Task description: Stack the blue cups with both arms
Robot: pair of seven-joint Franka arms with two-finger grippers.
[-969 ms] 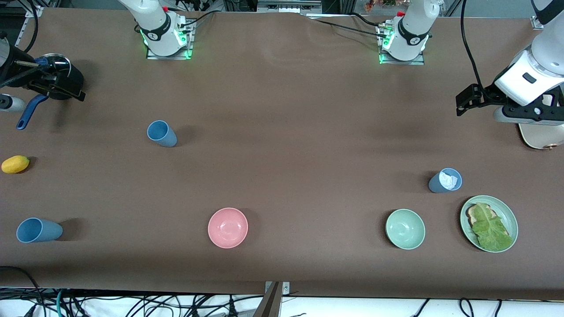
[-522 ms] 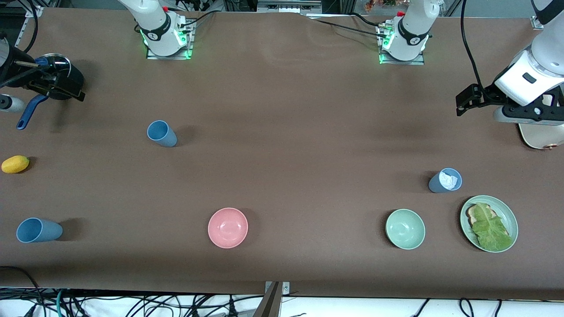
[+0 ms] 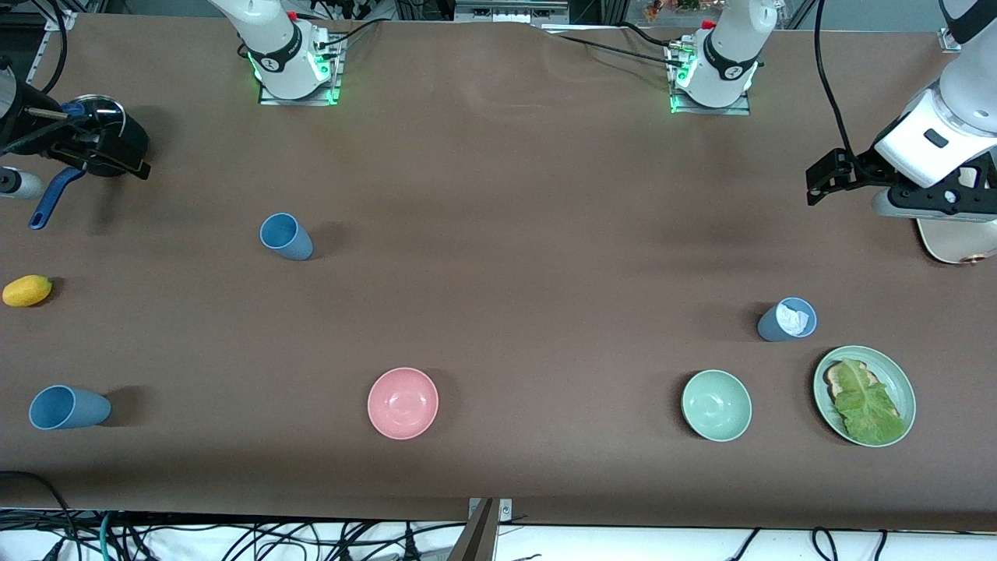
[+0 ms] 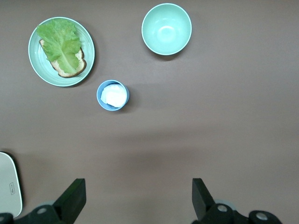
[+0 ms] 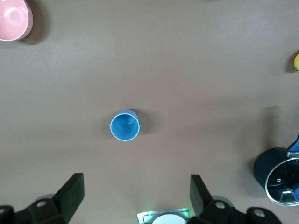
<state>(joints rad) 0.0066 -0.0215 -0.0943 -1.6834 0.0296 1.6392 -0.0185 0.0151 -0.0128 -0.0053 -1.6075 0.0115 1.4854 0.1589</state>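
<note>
Three blue cups stand apart on the brown table. One cup (image 3: 286, 236) (image 5: 124, 126) is upright and empty, under my right gripper (image 5: 136, 184), which hangs high above it, open with nothing between its fingers. A second cup (image 3: 68, 407) sits near the front edge at the right arm's end. The third cup (image 3: 787, 319) (image 4: 112, 95) holds something white and crumpled. My left gripper (image 4: 138, 189) hangs high over bare table at the left arm's end, open and empty, apart from that cup.
A pink bowl (image 3: 403, 403) and a green bowl (image 3: 716, 405) sit near the front edge. A green plate (image 3: 903, 389) beside the third cup carries bread and lettuce. A black pot (image 3: 117, 144) with a blue handle and a yellow fruit (image 3: 27, 290) lie at the right arm's end. A white board (image 3: 954, 245) lies under the left arm.
</note>
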